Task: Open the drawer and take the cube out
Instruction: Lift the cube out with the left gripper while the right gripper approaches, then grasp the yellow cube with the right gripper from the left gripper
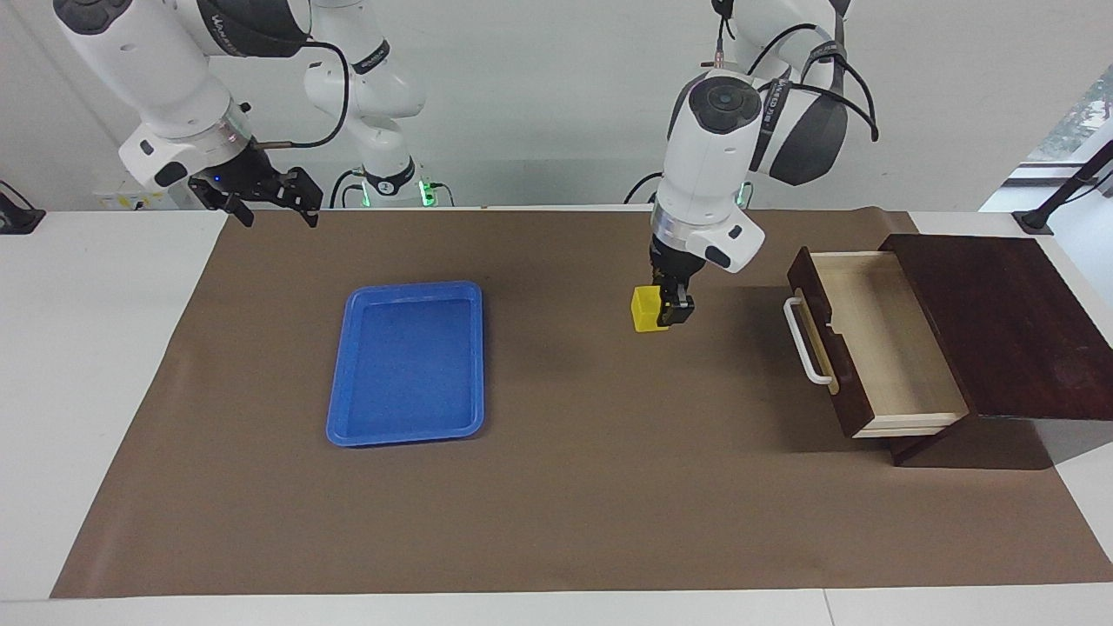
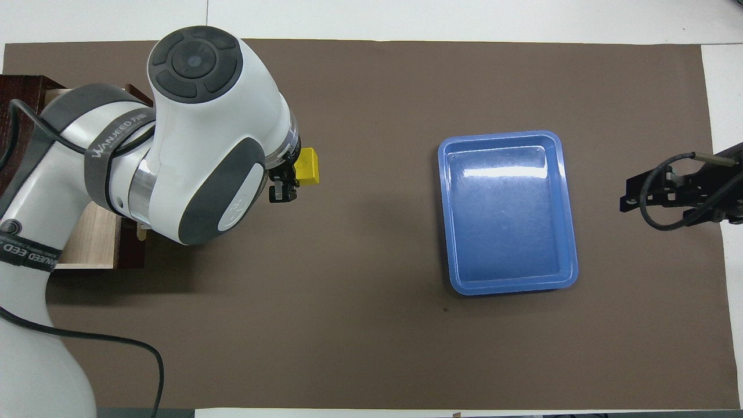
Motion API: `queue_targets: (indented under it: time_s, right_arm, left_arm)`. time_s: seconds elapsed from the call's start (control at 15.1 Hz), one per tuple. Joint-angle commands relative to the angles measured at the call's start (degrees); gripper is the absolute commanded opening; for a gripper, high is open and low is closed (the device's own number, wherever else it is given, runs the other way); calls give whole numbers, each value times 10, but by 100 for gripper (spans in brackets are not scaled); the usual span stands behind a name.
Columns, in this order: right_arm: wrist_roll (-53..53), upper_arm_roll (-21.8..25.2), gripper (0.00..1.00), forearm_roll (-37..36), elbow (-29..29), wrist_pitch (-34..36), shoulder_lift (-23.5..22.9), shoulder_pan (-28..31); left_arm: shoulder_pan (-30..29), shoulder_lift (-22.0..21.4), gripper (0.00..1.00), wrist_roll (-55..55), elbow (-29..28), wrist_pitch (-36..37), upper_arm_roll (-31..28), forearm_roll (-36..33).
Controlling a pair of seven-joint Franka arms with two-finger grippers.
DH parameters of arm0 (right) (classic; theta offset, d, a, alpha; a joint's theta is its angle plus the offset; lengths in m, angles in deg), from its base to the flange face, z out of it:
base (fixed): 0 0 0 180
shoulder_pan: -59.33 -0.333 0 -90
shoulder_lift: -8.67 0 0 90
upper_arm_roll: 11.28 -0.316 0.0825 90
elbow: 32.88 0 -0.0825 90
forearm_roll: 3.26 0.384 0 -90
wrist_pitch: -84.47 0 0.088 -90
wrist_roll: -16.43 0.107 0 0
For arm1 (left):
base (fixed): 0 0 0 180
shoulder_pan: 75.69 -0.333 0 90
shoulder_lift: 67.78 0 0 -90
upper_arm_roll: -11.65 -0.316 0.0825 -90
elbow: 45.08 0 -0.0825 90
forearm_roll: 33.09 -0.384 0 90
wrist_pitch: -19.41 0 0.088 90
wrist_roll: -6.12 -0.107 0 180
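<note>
Yellow cube (image 1: 647, 309): clamped in left gripper (image 1: 663, 311), aloft between open drawer (image 1: 878, 335) and blue tray (image 1: 406, 363). Off-centre hold; risk of slipping. Right gripper (image 1: 268, 202): spread, empty, moving towards tray.

One yellow cube (image 1: 647, 310). One drawer (image 1: 869, 348), pulled out of one dark wooden box (image 1: 1000, 326). One blue tray (image 1: 406, 362). One brown mat (image 1: 565, 504) on one worktop (image 1: 87, 348). Two robot arms, each with one gripper.
</note>
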Motion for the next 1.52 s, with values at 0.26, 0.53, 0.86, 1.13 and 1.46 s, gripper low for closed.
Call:
queue_targets:
  time_s: [0.26,0.53,0.86,1.13,1.46]
  right_arm:
    - [296,-9,100,136,69,-59,-9,-19]
    - [419,-9,100,208,69,-97,-58,-66]
    - [545,-8,100,293,71,-192,-103,-140]
    - [604,-8,100,368,81,-255,-120,-178]
    - [660,-8,100,407,22,-311,-197,-229]
  left_arm:
    - [13,-8,0,18,-17,-9,-8,-5]
    - [7,-7,0,17,-20,-14,-8,-7]
    - [8,-8,0,16,-23,-14,-8,-9]
    - [9,-8,0,17,-21,-3,-8,-9]
    - [12,-9,0,17,-22,3,-8,-9]
